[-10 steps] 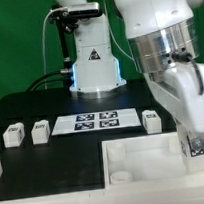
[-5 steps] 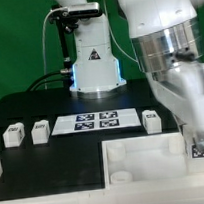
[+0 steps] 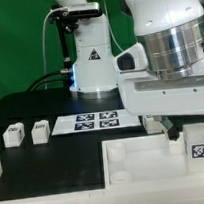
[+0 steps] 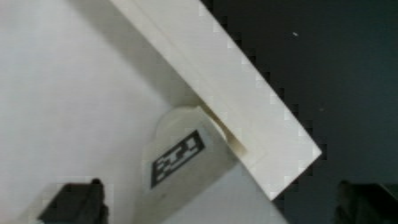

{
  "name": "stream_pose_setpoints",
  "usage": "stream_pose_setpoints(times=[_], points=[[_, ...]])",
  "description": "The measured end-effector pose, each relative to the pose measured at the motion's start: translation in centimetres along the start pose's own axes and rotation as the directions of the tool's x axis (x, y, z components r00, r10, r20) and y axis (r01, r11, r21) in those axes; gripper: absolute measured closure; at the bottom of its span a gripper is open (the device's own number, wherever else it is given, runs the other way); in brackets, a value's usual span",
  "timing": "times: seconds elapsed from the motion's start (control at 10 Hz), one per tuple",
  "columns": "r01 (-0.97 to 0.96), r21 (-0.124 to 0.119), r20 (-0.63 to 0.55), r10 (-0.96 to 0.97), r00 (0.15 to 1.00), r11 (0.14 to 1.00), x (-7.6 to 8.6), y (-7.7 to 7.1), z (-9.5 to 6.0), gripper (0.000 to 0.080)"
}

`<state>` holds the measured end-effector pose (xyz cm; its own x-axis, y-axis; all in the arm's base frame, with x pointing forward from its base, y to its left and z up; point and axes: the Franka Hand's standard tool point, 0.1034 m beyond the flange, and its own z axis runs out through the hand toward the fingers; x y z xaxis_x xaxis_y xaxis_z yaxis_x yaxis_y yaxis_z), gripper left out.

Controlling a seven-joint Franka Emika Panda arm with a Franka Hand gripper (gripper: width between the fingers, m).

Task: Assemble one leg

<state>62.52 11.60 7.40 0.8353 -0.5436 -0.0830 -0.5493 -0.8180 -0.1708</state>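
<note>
Now the end effector [image 3: 197,142] is open around a leg [image 3: 198,145], having let it go in the tray [image 3: 135,159] near the surface's front edge, likely to fit it in.

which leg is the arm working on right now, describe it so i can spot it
Start at the large white tray-like part along the front of the black table. Follow its edge to the exterior view's right, under the arm: the leg stands there, a tag facing the camera. The other legs stand on both sides of the marker board.
</note>
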Motion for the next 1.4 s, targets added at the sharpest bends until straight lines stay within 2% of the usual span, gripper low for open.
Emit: stream_pose_setpoints(times=[0.1,0.2,0.3,0.4,0.5,0.6,0.7,0.8,1.0,1.1,1.2,1.3,1.4], points=[[0.265,-0.043,-0.016,-0.266,0.964,0.963,0.08,0.19,0.09,0.015],[0.448,-0.068,-0.009,-0.45,0.893,0.891,0.27,0.43,0.27,0.015],[0.584,-0.079,0.005,-0.586,0.811,0.808,0.64,0.81,0.56,0.015],[0.528,-0.076,0.0,-0.53,0.848,0.846,0.62,0.77,0.57,0.015],[0.531,-0.076,0.001,-0.533,0.846,0.844,0.65,0.83,0.59,0.0269],[0.51,-0.075,-0.001,-0.512,0.859,0.857,0.63,0.83,0.6,0.0269],[0.424,-0.073,-0.008,-0.425,0.905,0.903,0.57,0.77,0.61,0.0453],[0.308,-0.071,-0.017,-0.31,0.95,0.949,0.53,0.72,0.63,0.0509],[0.179,-0.068,-0.026,-0.181,0.983,0.981,0.52,0.68,0.62,0.0509],[-0.026,-0.061,-0.031,0.024,0.999,0.998,0.53,0.37,0.69,0.0509],[-0.253,-0.056,-0.039,0.251,0.967,0.966,0.54,0.3,0.72,0.0509],[-0.471,-0.03,-0.039,0.47,0.882,0.882,0.54,0.37,0.9,0.0509],[-0.665,0.016,-0.008,0.665,0.747,0.747,0.45,0.39,0.96,0.0508]])
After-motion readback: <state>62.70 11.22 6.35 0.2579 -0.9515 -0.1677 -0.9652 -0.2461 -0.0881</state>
